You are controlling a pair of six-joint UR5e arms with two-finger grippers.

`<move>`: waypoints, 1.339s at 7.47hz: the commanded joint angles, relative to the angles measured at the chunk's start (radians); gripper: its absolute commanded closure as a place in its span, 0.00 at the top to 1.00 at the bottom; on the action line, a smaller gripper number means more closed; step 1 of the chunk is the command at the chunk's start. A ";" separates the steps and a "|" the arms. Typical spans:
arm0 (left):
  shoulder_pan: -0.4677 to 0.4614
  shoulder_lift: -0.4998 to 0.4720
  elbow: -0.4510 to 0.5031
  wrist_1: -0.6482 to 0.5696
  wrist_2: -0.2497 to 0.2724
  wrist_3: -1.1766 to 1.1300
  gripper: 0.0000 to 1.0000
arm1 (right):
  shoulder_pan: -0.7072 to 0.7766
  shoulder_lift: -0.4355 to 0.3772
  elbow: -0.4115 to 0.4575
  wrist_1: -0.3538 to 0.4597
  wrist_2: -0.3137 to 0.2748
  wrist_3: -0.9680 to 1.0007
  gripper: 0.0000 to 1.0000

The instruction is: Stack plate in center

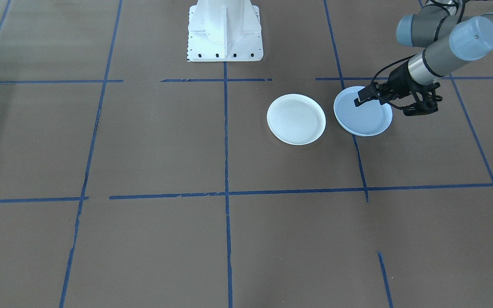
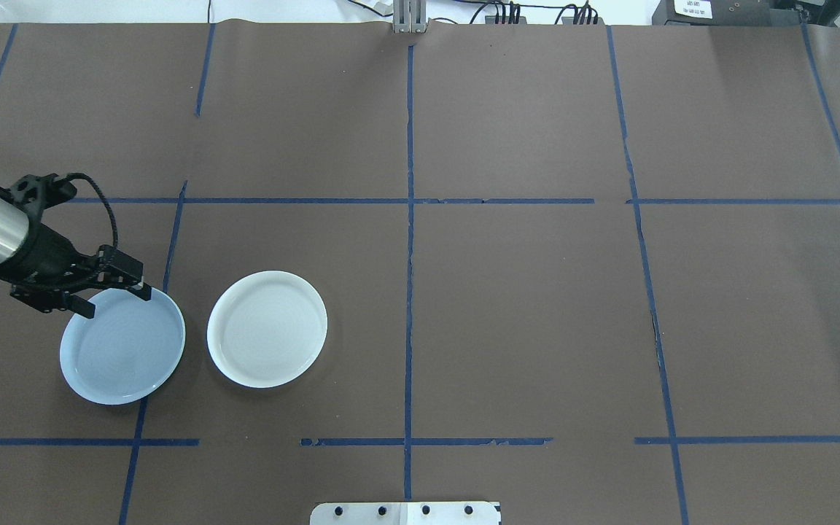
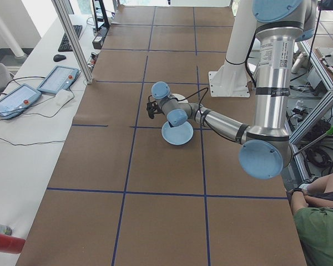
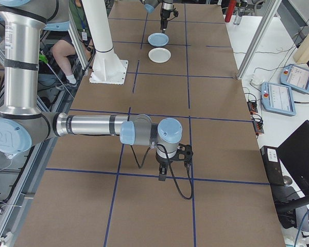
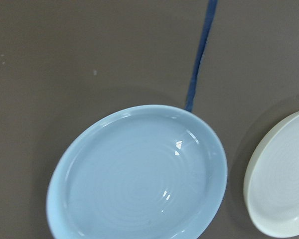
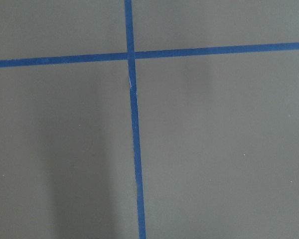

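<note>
Your left pincer (image 2: 115, 290) hangs spread over the far rim of the light-blue plate (image 2: 122, 345), which lies on the table (image 2: 507, 306) just beside the white plate (image 2: 267, 329). Judging by this, you're still on the way to the grasp. The right pincer's state I cannot tell. No readable writing.

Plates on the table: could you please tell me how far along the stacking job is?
Done: nothing yet; the ringed light-blue plate shows no second rim beneath it in the front view, so it sits right on the table. In hand: the left gripper hangs open over that plate's edge, holding nothing. Left: the white plate lies alone beside the light-blue one, not touching it. The right gripper is far off.
</note>
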 commanded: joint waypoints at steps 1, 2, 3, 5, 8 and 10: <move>0.138 -0.080 -0.003 0.000 0.171 -0.236 1.00 | 0.000 0.000 0.000 0.000 0.000 0.000 1.00; 0.184 -0.082 -0.015 0.000 0.177 -0.290 1.00 | 0.000 0.000 0.000 0.000 0.000 0.000 1.00; 0.214 -0.082 -0.020 0.000 0.186 -0.338 1.00 | 0.000 0.000 0.000 0.000 0.000 0.000 1.00; 0.260 -0.083 0.000 -0.003 0.221 -0.358 1.00 | 0.000 0.000 0.000 0.000 0.000 0.000 1.00; 0.272 -0.085 0.061 -0.094 0.214 -0.360 0.71 | 0.000 0.000 0.000 0.000 0.000 0.000 1.00; 0.272 -0.089 0.066 -0.107 0.212 -0.358 0.49 | 0.000 0.000 0.000 0.000 0.000 0.000 1.00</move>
